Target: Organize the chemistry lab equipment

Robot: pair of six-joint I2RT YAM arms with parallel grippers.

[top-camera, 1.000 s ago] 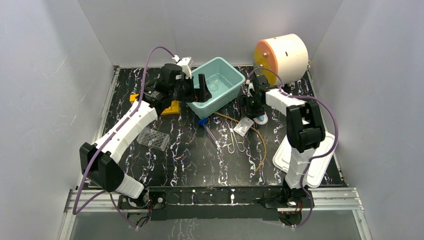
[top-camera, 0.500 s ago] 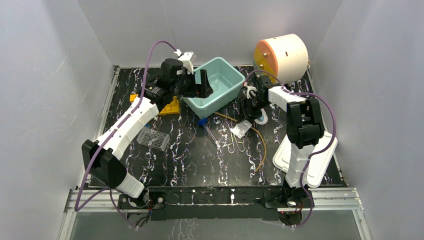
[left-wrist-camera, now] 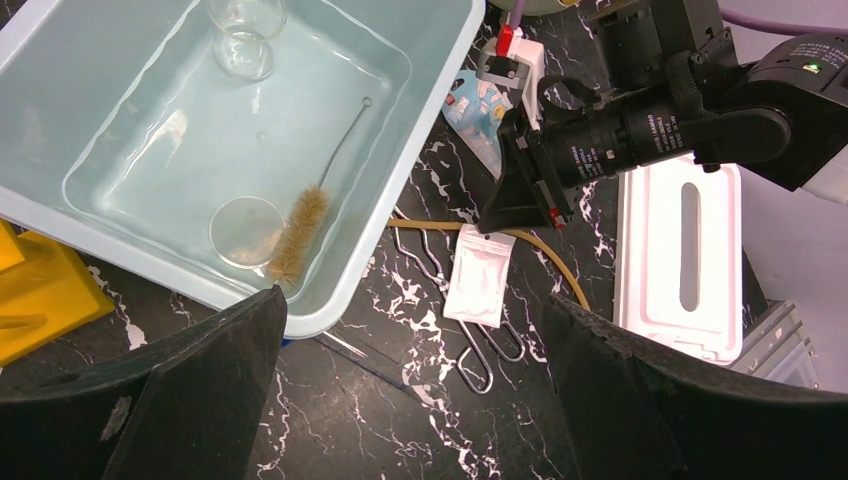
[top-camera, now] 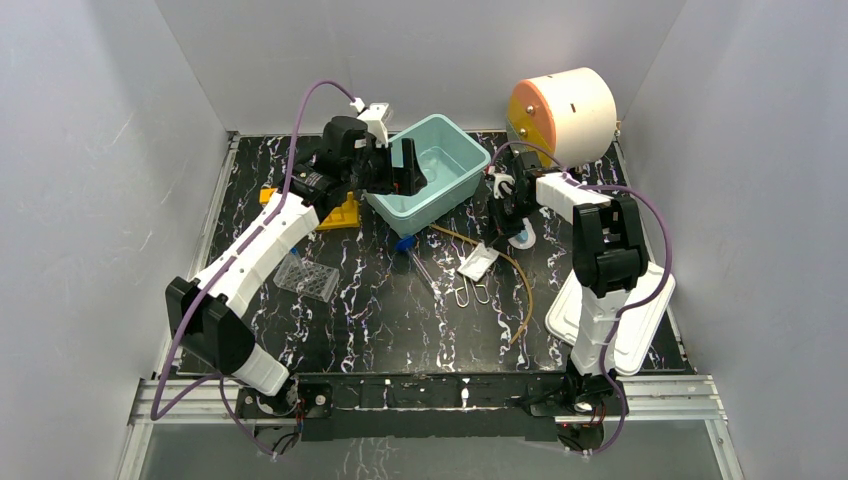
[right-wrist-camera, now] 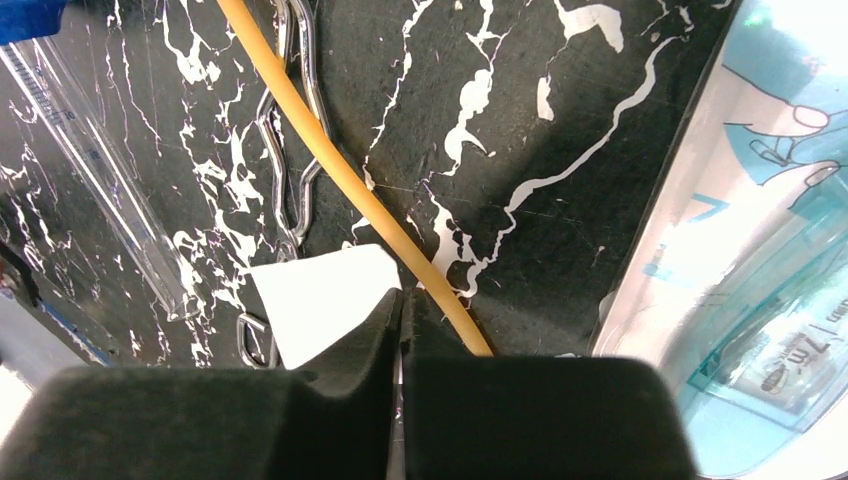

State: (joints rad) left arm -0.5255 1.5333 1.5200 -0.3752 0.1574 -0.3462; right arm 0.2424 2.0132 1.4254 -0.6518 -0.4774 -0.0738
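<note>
I see my right gripper (right-wrist-camera: 398, 305) pinching a corner of the white card (right-wrist-camera: 318, 300), which sits just beside the amber tubing (right-wrist-camera: 330, 150) (partly over the wire clips (right-wrist-camera: 287, 120)), while my left gripper (left-wrist-camera: 410, 315) hangs spread wide above the teal tub (left-wrist-camera: 440, 100).

Top cam: high, rear, whole table (top-camera: 380, 310) in frame. Left wrist cam looks down from height; right wrist cam hugs the table. All share the white card (right-wrist-camera: 325, 300) at the right gripper (right-wrist-camera: 397, 300).
</note>
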